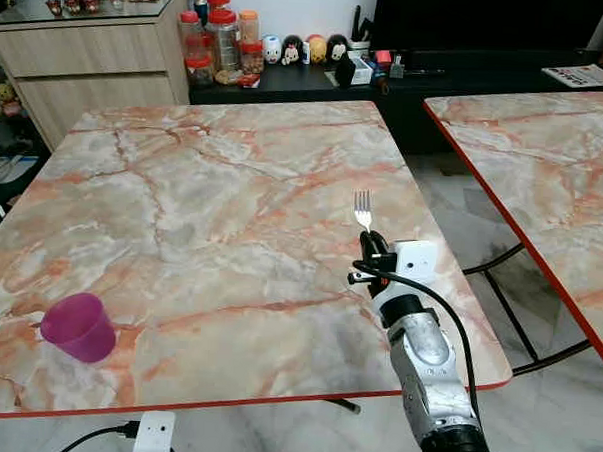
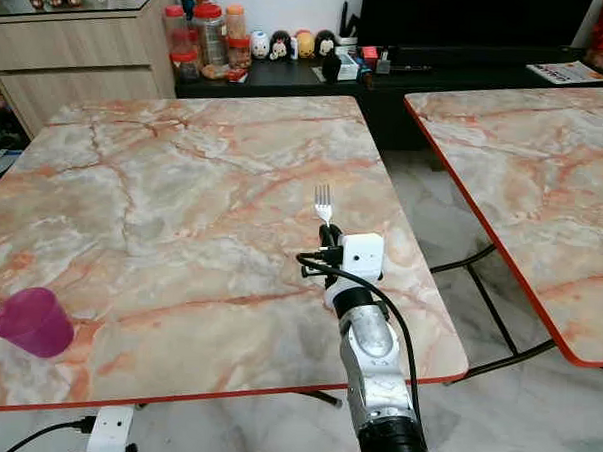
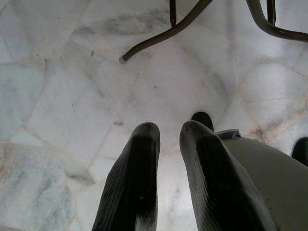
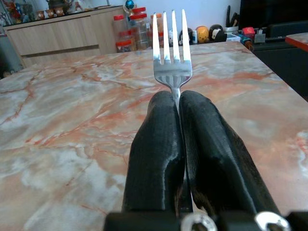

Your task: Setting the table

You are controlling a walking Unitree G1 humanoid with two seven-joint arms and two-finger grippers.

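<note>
Right hand (image 1: 371, 241) clamped on silver metal fork (image 1: 362, 209), tines forward above marble-patterned desk (image 1: 212, 212), purple plastic cup (image 1: 78, 326) near its front-left corner, left hand (image 3: 168, 137) slightly parted, empty, over tiled floor (image 3: 72, 86).

You have a polished metal fork (image 4: 172, 57), bright and smooth, pinched between the matt black, finely textured fingers (image 4: 159, 144) of the right gripper (image 1: 371, 241). Your right arm (image 1: 430, 377) is brushed silver metal with a white plastic camera block (image 1: 416, 259). The table (image 1: 212, 212) carries a glossy marble-look top, cream veined with orange. Near left sits a translucent purple plastic cup (image 1: 78, 326). Far left, the cabinet (image 1: 88, 67) shows a matt pale wood grain. The left gripper (image 3: 168, 137) has the same matt black fingers, over a smooth grey marble floor (image 3: 72, 86).
</note>
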